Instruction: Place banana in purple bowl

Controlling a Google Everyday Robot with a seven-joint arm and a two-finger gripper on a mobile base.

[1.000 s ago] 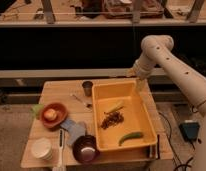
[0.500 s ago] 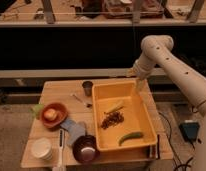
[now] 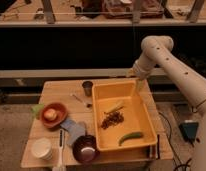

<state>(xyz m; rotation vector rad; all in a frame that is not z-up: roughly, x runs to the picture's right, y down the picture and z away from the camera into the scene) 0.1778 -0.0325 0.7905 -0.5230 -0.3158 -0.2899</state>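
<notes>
In your one camera view, the gripper hangs over the far right corner of the yellow bin, its fingers spread wide with nothing between them. Your banana lies inside that bin, just behind the dark cluster. The purple bowl sits on the table, just outside the bin's near left corner.

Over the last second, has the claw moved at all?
No. The claw stays above the yellow bin's far right corner, same as before.
</notes>
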